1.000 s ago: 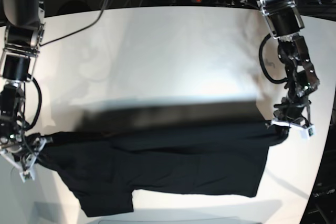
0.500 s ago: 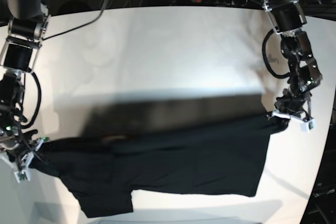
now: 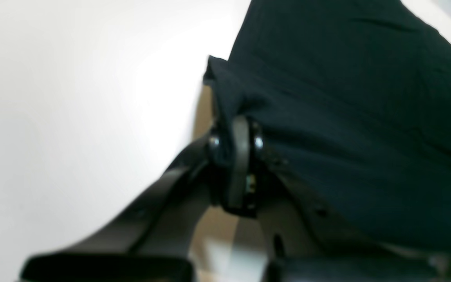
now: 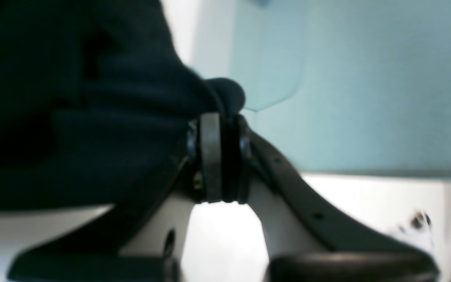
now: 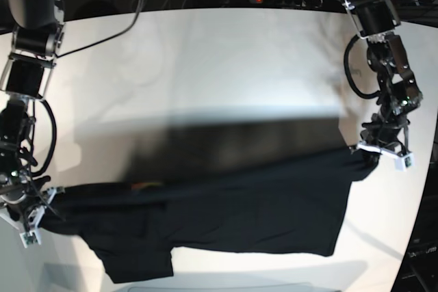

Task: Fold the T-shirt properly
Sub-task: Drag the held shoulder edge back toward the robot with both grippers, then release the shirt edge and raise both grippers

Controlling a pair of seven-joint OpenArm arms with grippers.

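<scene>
Both arms hold the T-shirt [image 5: 226, 210] up by 1 edge, stretched across the lower half of the base view. The left gripper [image 5: 383, 150] sits at the right of that view and the right gripper [image 5: 27, 218] at the lower left. In each wrist view the fingers [image 3: 238, 156] are pressed together with a bunch of black cloth pinched between them; the right gripper's fingers [image 4: 210, 156] show the same clamp, with a small knob of fabric poking out above them.

The shirt's long axis runs left to right across the frame, from 1 gripper to the other. The held edge is the upper one and slopes slightly, higher at the right. The body hangs or trails toward the bottom of the frame, and a sleeve-like flap drops lowest at the lower left. A small orange spot shows at the upper edge toward the left, so the neck probably lies on that side. A broad shadow lies on the white table [image 5: 205, 73] just above the cloth, which suggests the held edge is lifted off it.

This looks like the spreading-out step before a fold. To do it well, keep both grips level and the edge taut, move the 2 arms at the same pace, and lay the edge down square so no crease bunches in the middle.
</scene>
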